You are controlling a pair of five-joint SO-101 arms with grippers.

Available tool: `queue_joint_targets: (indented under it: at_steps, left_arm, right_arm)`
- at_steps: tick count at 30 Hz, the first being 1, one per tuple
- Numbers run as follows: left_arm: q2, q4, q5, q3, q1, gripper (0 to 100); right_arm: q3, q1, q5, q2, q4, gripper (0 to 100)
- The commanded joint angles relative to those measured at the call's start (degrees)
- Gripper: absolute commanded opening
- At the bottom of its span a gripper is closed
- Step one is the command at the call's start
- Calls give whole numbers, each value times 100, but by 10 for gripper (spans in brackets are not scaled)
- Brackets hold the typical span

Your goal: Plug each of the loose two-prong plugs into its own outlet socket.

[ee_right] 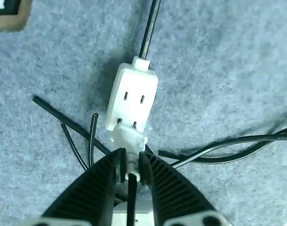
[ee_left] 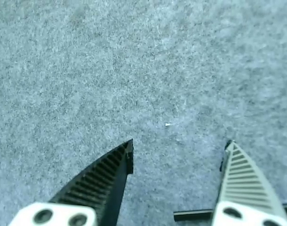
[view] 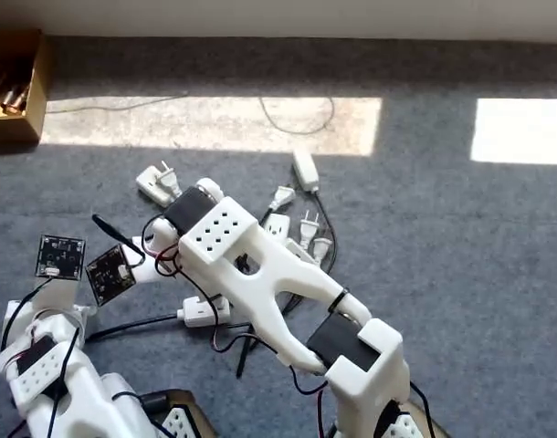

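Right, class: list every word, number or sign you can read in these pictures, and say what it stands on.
No text can be read in any view.
The white outlet socket and the plug at its end show no print.
One circuit board and a second beside it: any marks are too small to read.

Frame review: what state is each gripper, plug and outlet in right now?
left gripper: open, above carpet.
right gripper: shut on held plug.
held plug: against the outlet's end slots; fully seated unclear.
outlet: one slot pair free.
loose plugs: unplugged, lying on carpet.
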Motion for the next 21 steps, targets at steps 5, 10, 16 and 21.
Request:
queue_joint_targets:
  at_steps: [5, 10, 16, 21]
  left_arm:
    - [40, 70, -396, 356, 22, 313]
    - [40, 70, -396, 356, 22, 313]
    - [40, 70, -396, 356, 22, 313]
    - [40, 70, -396, 356, 22, 313]
  right_arm:
    - [-31, -92, -97, -84, 40, 6]
    - [171, -189, -97, -101, 40, 6]
    - [198, -251, -105, -101, 40, 6]
    - [224, -145, -105, -66, 40, 6]
